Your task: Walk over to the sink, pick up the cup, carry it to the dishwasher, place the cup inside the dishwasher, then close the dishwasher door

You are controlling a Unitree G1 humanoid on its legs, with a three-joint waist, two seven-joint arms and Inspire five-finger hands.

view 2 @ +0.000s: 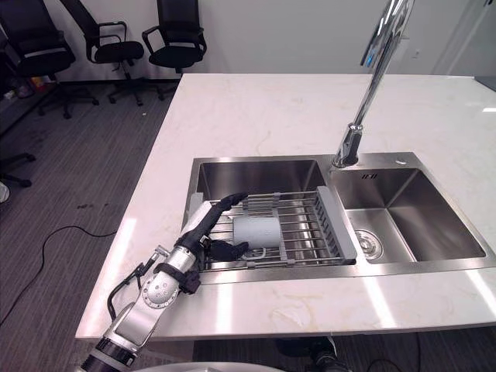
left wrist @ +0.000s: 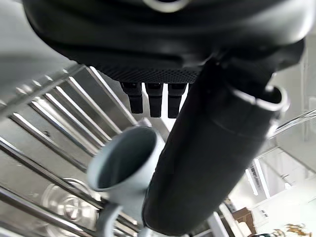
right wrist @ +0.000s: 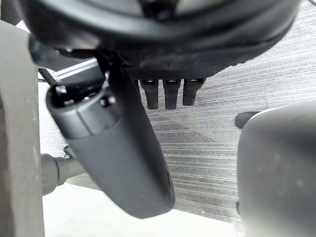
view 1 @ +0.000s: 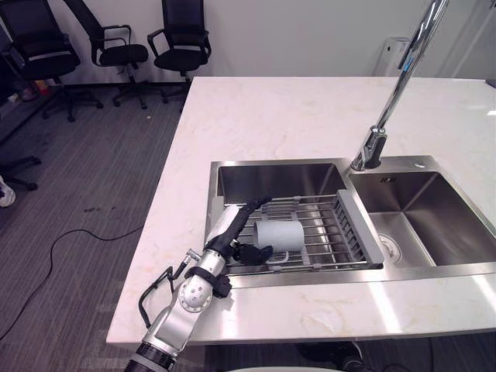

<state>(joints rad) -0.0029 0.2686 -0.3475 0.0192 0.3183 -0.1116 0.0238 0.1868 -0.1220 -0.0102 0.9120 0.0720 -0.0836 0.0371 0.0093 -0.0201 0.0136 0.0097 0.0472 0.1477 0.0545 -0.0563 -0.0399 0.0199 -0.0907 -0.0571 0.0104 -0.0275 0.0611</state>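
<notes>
Currently the left hand (view 1: 231,231) is reaching into the left basin of the sink (view 1: 271,166). Its fingers are stretching straight over the far side of the cup (view 1: 280,233), and the thumb is sitting just beside the near side by the handle, so the hand is spread open rather than clasping. The grey cup is lying on its side on the wire rack (view 1: 329,232), mouth facing the palm. The right hand (right wrist: 148,34) is hanging above the floor (right wrist: 207,148), fingers relaxed.
</notes>
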